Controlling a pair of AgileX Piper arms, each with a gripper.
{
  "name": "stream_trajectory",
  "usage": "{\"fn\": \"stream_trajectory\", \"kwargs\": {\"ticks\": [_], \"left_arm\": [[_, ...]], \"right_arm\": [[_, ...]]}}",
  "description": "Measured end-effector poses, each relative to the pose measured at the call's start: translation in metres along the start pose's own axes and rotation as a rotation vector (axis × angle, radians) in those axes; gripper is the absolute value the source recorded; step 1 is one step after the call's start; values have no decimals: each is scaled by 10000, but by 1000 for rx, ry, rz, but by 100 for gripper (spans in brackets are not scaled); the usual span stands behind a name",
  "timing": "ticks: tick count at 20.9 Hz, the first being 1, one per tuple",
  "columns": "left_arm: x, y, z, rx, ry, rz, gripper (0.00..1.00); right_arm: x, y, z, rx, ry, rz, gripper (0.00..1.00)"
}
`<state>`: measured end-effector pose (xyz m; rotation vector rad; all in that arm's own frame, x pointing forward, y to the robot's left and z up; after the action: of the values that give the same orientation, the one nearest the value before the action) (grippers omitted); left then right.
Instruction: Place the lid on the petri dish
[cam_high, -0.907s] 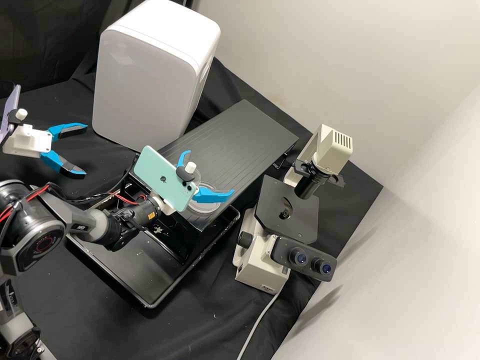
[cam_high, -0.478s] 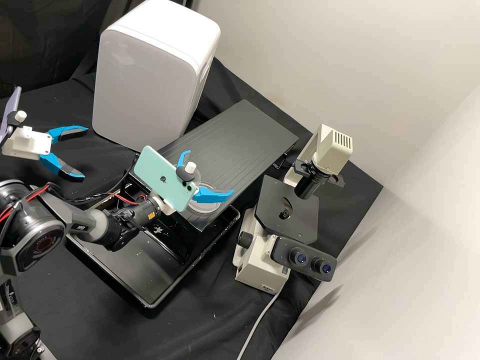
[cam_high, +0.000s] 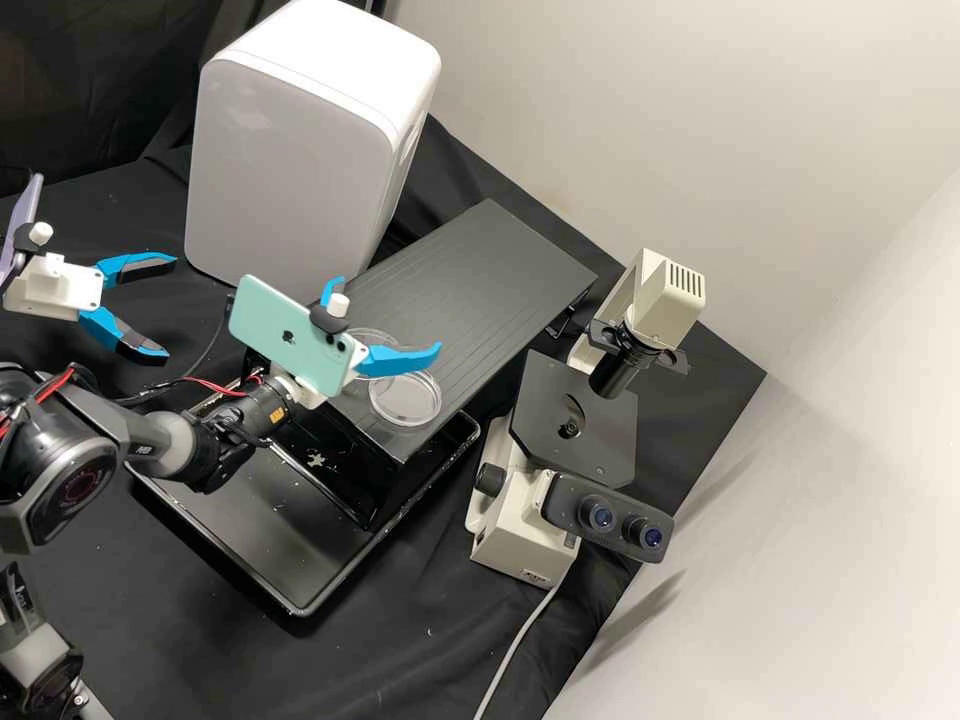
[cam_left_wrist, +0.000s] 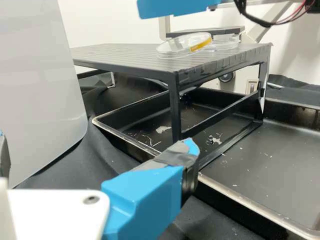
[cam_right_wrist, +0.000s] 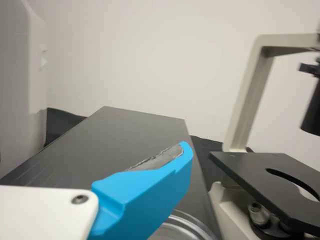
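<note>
Where the black worktop (cam_high: 420, 620) carries a slatted rack (cam_high: 480, 270), the right claw (cam_high: 388, 322) hovers over it with fingers spread. The left claw (cam_high: 165, 305) is open too, well apart. The petri dish (cam_high: 405, 397) sits near the rack's front edge, uncovered, with the lid (cam_left_wrist: 182, 44) tilted just beside it.

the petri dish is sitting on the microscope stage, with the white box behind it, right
Not the stage: the high view shows the petri dish on the black ribbed platform, beside the microscope. The white box does stand behind it.
</note>
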<state>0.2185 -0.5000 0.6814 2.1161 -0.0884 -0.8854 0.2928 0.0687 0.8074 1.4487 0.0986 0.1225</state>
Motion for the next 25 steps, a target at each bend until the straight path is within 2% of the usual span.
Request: {"fn": "stream_trajectory", "kwargs": {"ticks": [1, 3, 4, 9, 13, 24, 25], "left_arm": [[-1, 1, -9, -1, 4, 1, 100], [-1, 1, -9, -3, 4, 1, 100], [-1, 1, -9, -3, 4, 1, 100], [-1, 1, -9, -3, 4, 1, 100], [-1, 1, -9, -3, 4, 1, 100], [-1, 1, -9, -3, 4, 1, 100], [-1, 1, -9, -3, 4, 1, 100]], "right_arm": [[-5, -42, -11, -16, 6, -9, 100], [-28, -107, 13, -27, -1, -24, 100], [-40, -142, 42, -35, -12, -38, 100], [-93, -296, 200, -35, -81, -79, 100], [-101, -300, 212, -34, -75, -58, 100], [-101, -297, 216, -37, -79, -55, 100], [-101, -297, 216, -37, -79, -55, 0]]}}
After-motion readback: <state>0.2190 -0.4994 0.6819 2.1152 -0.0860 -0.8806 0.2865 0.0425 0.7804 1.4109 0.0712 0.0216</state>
